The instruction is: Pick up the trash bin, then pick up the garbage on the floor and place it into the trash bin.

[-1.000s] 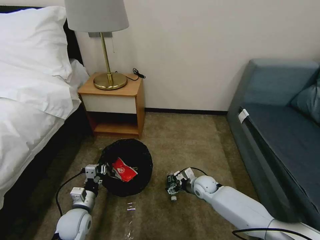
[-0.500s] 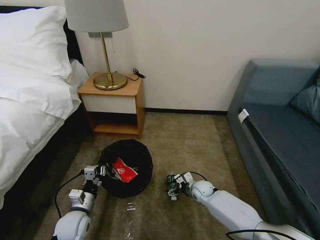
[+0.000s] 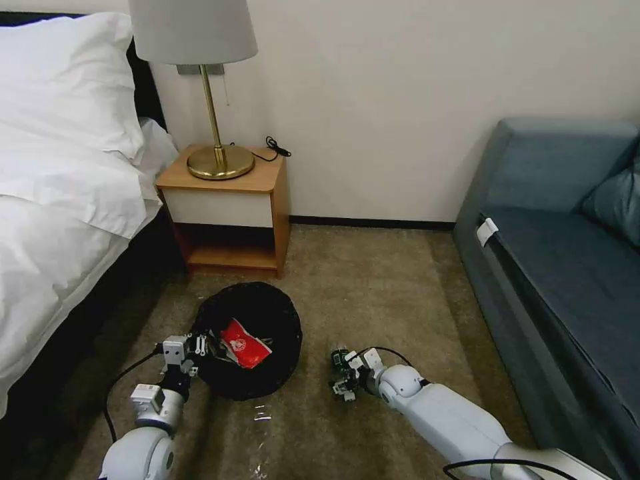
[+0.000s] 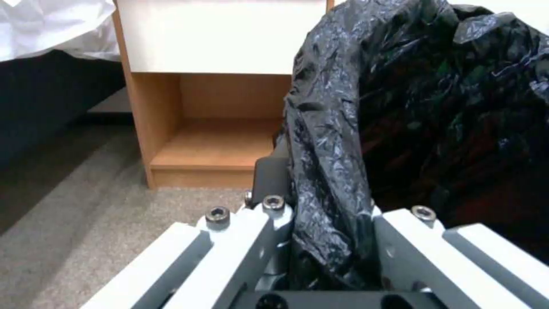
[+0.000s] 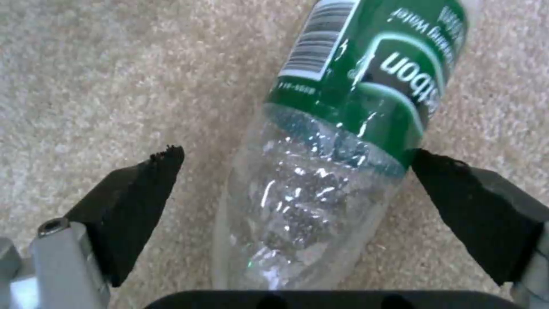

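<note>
The trash bin [image 3: 263,373], lined with a crinkly black bag [image 4: 435,107], sits on the carpet in front of the nightstand, its mouth tipped toward me. A red-and-white crumpled wrapper [image 3: 243,343] lies inside it. My left gripper [image 3: 199,347] is shut on the bin's near left rim, with the bag [image 4: 329,240] pinched between its fingers [image 4: 246,240]. A clear bottle with a green label [image 5: 354,94] lies on the carpet right of the bin [image 3: 341,363]. My right gripper [image 5: 297,171] is open low over it, one black pad [image 5: 131,201] on each side of the bottle.
A small shiny scrap [image 3: 261,415] lies on the carpet just in front of the bin. The wooden nightstand [image 3: 230,207] with a brass lamp [image 3: 219,160] stands behind it, the bed [image 3: 60,220] to the left and a blue sofa [image 3: 567,267] to the right.
The bin and my left gripper have shifted slightly toward me and to the left. My right arm has drawn in and settled lower around the bottle.
</note>
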### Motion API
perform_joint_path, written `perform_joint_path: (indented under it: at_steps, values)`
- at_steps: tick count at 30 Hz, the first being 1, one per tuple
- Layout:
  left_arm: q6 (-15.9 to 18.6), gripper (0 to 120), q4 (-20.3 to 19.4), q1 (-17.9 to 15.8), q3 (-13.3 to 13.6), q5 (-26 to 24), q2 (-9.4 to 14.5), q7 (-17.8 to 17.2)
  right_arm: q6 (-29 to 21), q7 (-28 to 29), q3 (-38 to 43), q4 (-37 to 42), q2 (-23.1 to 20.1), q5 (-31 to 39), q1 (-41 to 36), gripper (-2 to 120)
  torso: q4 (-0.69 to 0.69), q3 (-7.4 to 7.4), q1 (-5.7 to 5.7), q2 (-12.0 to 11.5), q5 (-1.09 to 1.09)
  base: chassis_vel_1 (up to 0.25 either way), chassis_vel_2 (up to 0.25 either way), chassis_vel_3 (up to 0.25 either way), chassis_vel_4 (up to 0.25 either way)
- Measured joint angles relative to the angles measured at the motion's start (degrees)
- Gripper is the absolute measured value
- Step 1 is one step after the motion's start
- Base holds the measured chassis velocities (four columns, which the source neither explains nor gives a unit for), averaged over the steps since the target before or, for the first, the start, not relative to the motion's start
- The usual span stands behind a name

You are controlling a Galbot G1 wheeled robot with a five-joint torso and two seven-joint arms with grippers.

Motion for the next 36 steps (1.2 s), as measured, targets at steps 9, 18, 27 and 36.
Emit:
perform_joint_path:
  at_steps: [9,18,27,36]
  values:
    - [0.00,4,-0.18,-0.19,-0.20,-0.34,0.51,0.06,1.34,-1.90,0.01,-1.04,0.26,-0.14,0.30,68,0.00,0.00,0.00,0.00,0.00,0.000,0.000,0.000,0.000]
    - [0.00,4,0.03,-0.57,-0.33,-0.53,0.60,0.09,1.52,-2.02,-0.46,-0.42,0.76,0.12,0.18,41,0.00,0.00,0.00,0.00,0.00,0.000,0.000,0.000,0.000]
    - [0.00,4,0.26,-0.51,-0.35,-0.65,0.75,0.16,1.92,-2.07,-0.55,-0.30,0.18,0.11,0.21,22,0.00,0.00,0.00,0.00,0.00,0.000,0.000,0.000,0.000]
    - [0.00,4,0.92,-1.15,-0.15,-0.06,0.49,0.19,0.21,-0.70,0.15,8.67,-5.65,2.07,0.44,22,-0.02,0.00,0.00,0.00,0.00,0.000,0.000,0.000,0.000]
